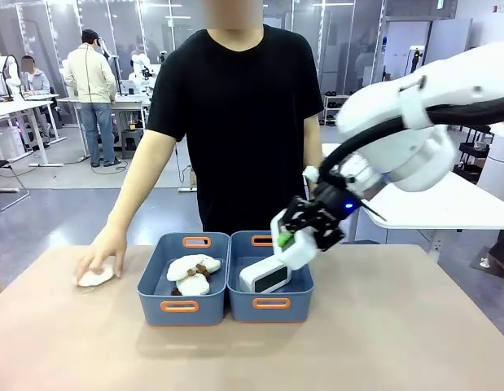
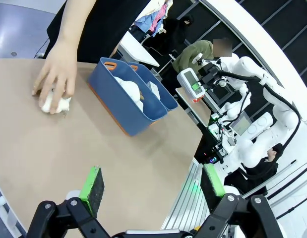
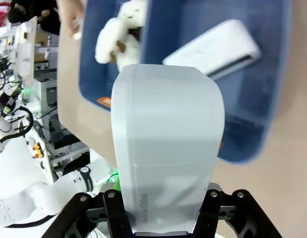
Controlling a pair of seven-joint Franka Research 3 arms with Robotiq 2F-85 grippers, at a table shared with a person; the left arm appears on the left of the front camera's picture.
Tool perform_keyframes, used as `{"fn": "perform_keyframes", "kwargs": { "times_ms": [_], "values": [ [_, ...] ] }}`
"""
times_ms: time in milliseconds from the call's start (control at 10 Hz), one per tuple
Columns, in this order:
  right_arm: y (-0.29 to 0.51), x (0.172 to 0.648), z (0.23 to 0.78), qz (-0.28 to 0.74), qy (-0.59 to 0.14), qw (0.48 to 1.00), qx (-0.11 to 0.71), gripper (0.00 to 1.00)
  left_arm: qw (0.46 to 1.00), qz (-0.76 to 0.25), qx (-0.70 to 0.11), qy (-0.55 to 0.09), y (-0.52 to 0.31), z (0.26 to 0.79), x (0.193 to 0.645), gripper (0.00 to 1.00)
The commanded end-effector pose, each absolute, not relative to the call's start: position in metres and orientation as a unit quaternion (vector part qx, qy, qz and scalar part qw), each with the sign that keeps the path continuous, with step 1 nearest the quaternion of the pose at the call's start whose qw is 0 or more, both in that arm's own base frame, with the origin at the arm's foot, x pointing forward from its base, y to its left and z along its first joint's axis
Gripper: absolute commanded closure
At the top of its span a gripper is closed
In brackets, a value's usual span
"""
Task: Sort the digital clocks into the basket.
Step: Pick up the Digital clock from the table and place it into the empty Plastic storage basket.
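The right claw [image 1: 294, 240] is shut tight on a white clock [image 3: 165, 144]. It pinches the two flat sides, so the clock cannot slip. This clock hangs tilted in the air, with its low end just over the right basket [image 1: 250, 310] and not yet inside it. I think the claw holds it there so it can drop straight in. The right wrist view looks down past the held clock into the blue basket. A second clock [image 1: 265, 277] already lies in that basket, leaning with its grey-green face to the front. There looks to be room beside it, so the held one should fit if it goes down slowly. The left basket [image 1: 154, 306] touches the right one, and both sit in the middle of the surface [image 1: 382, 342], close to its far edge. The left basket holds fluffy plush toys [image 1: 191, 272], so the clocks and the toys are kept apart. By the far edge, out toward the left corner, the person's hand [image 1: 99, 259] rests on one more white plush toy [image 1: 95, 277]. The left claw [image 2: 152, 184] is wide open and holds nothing. It hangs over a bare part of the surface, well away from the baskets, maybe to stay out of the way.
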State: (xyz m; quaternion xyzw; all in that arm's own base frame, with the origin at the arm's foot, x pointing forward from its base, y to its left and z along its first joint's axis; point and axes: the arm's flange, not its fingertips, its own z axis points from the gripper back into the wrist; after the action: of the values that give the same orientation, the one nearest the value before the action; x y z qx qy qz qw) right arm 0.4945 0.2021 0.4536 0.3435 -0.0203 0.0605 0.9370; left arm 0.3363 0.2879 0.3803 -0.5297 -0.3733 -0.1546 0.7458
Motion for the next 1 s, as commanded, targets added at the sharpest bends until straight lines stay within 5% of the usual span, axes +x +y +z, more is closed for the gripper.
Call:
{"fn": "perform_keyframes", "kwargs": {
  "times_ms": [0, 900],
  "values": [
    [0.236, 0.508, 0.455, 0.064, -0.034, 0.939, 0.336, 0.93, 0.749, -0.148, -0.528, -0.372, 0.285, 0.382, 0.334, 0.0],
    [0.173, 0.544, 0.441, -0.001, -0.04, 0.935, 0.352, 0.93, 0.749, -0.148, -0.528, -0.372, 0.285, 0.382, 0.334, 0.0]
  ]
}}
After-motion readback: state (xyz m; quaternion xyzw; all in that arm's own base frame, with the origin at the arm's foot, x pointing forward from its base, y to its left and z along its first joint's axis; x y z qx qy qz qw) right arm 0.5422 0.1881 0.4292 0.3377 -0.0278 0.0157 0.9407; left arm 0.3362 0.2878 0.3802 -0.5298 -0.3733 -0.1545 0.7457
